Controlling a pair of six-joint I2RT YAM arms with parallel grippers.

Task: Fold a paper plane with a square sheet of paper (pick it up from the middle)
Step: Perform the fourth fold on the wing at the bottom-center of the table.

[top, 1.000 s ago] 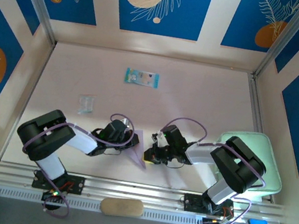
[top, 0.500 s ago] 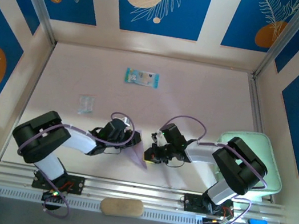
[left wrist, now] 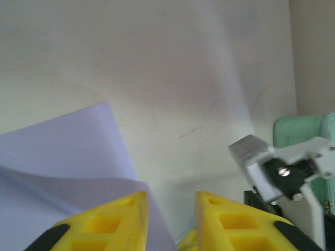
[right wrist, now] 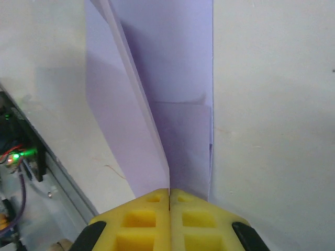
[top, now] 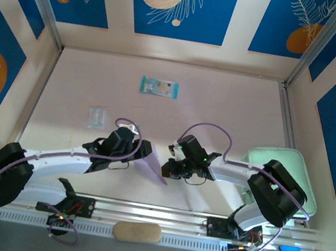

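My right gripper (right wrist: pixel 169 194) is clamped shut on the near end of the plane (right wrist: pixel 167 68), whose long crease runs straight ahead from the fingertips. My left gripper (left wrist: pixel 170 201) stands slightly parted, the plane beside its left finger. The packet (top: pixel 159 87) far ahead has print too small to read.

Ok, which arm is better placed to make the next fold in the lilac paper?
Left, probably. The right gripper is shut on the folded edge of the lilac paper, anchoring it; the left gripper is open beside it, empty, free to move.
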